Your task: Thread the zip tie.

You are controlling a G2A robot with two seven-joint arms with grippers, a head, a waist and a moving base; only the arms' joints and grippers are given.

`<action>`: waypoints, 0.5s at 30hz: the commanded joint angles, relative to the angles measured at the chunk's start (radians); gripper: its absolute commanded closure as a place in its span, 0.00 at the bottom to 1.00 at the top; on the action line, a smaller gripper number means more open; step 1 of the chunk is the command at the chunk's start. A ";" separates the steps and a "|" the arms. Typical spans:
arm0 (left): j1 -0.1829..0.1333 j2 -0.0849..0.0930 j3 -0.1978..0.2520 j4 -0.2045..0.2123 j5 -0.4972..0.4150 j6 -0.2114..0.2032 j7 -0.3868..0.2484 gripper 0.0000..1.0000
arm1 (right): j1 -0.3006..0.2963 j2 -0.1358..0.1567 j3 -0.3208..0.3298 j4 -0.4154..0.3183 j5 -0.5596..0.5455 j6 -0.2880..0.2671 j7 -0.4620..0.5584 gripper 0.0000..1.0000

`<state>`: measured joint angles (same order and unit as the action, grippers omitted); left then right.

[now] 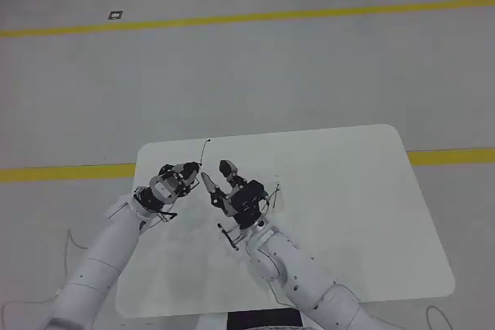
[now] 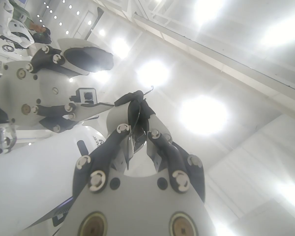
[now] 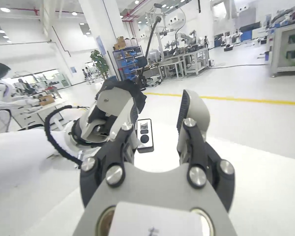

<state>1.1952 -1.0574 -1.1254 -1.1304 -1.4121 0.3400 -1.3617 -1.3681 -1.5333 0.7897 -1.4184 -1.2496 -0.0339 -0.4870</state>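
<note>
hidden: near side of the table (image 1: 355, 206) sits under both arms in the top view. The left gripper (image 2: 137, 98) has black wrap over its tips, so the exact pinch point is buried. In the right wrist view the left gripper stands right behind the right gripper's (image 1: 215, 173) near finger, and their edges are hard to split.
unclear: two thin dark bits on the table, one (image 1: 272, 194) just beside the right wrist, one (image 1: 228, 234) against the right forearm (too small to name).
left gripper: clenched on the zip tie (image 3: 149, 41), tips pressed together.
zip tie: thin black strip. It runs up between the left fingers and sticks out past the tips, away from the wrist, with a slight bow. The free end hangs in the air above the table and touches nothing; it looks a bit thicker in the right wrist view.
right gripper: released, jaws about half open, holding nothing. It is just beside the left gripper, tips pointing up-left in the top view, while the left gripper's point up-right.
tie vs right gripper: strip passes just off the tip of the finger nearer the left gripper; apart from it, not between the jaws.
in the way: the left gripper's wrapped tips stand between the right gripper and the lower part of the tie.
around: yellow floor line (image 1: 231, 18) well beyond both grippers, small dark marker (image 1: 115, 15) beside it.
</note>
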 commanded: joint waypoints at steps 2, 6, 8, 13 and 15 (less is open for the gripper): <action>0.000 0.000 0.000 0.000 0.000 0.000 0.000 1.00 | 0.005 0.000 0.007 -0.001 0.025 -0.043 0.016 0.62; 0.000 0.000 0.000 0.000 0.000 0.000 0.000 1.00 | 0.008 -0.001 0.010 0.000 0.059 -0.084 0.023 0.61; 0.000 0.000 0.000 0.000 0.000 0.000 0.000 1.00 | 0.010 -0.002 0.011 0.003 0.071 -0.098 0.027 0.61; 0.000 0.000 0.000 0.000 0.000 0.000 0.000 1.00 | 0.021 -0.006 0.016 0.014 0.131 -0.155 0.034 0.63; 0.000 0.000 0.000 0.000 0.000 0.000 0.000 1.00 | 0.027 -0.007 0.018 0.020 0.142 -0.168 0.038 0.65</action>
<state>1.1952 -1.0574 -1.1254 -1.1304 -1.4121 0.3400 -1.3617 -1.3443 -1.5394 0.8065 -1.4008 -1.1137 -0.1959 -0.4511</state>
